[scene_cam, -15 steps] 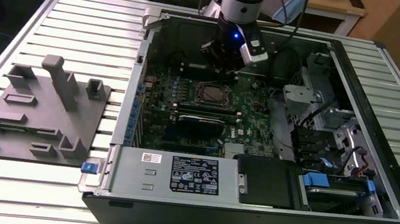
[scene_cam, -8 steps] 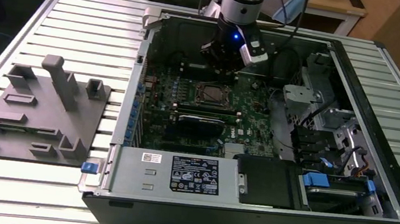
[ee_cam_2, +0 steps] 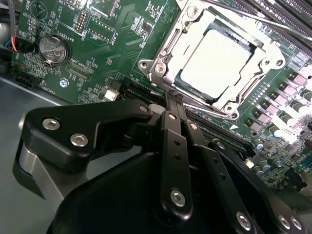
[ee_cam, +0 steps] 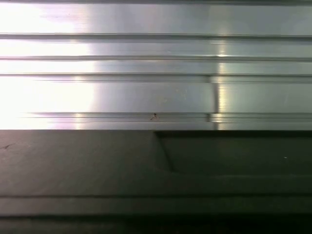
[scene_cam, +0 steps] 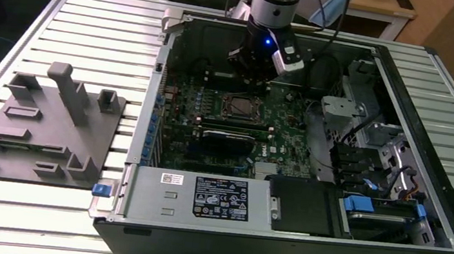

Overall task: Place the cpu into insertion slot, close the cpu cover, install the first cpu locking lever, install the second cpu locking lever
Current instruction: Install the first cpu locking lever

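In the exterior view, your arm reaches down into the open computer case (scene_cam: 425, 210), which lies on the slatted aluminium table (scene_cam: 92, 26). The gripper (scene_cam: 255, 77) hangs just above the motherboard (scene_cam: 211, 109), close to the CPU socket (scene_cam: 238, 106). A grey fixture tray (scene_cam: 44, 130) sits on the table on the exterior view's left, and the labelled power supply (scene_cam: 200, 198) fills the case's near corner.

In the second wrist view, the gripper (ee_cam_2: 174, 100) has its two thin fingers (ee_cam_2: 168, 126) drawn together with no gap between them, the tips at the socket's edge beside a wire lever (ee_cam_2: 200, 106). You can't tell whether they pinch it. The cpu (ee_cam_2: 217, 61) lies seated in the socket, with the cpu cover (ee_cam_2: 168, 51) down around it. A coin cell (ee_cam_2: 53, 48) sits well apart.

In the first wrist view, you see aluminium slats (ee_cam: 156, 73) above a dark panel (ee_cam: 97, 165).
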Available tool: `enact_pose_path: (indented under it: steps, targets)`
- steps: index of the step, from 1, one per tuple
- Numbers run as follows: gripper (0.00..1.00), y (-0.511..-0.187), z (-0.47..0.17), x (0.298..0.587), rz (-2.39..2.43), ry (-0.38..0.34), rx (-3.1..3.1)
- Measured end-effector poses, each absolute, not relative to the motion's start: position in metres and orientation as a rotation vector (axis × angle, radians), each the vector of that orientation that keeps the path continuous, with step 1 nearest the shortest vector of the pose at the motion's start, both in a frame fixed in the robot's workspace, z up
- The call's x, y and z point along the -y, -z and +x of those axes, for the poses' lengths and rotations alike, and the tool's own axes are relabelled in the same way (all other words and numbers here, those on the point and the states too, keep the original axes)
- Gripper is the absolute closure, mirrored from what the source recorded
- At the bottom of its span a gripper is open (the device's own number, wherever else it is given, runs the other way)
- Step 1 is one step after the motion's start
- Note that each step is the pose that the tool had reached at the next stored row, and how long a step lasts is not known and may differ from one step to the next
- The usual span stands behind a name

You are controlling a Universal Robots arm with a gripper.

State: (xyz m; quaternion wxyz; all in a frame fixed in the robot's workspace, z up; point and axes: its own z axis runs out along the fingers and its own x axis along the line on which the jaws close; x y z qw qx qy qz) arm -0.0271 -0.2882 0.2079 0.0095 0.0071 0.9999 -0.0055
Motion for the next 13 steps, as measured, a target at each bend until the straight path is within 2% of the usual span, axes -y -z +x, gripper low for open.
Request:
enact_pose_path:
  steps: [13]
  targets:
    - [0.89,-0.2083,-0.0271,0.2883,0.022,0.017,-3.123]
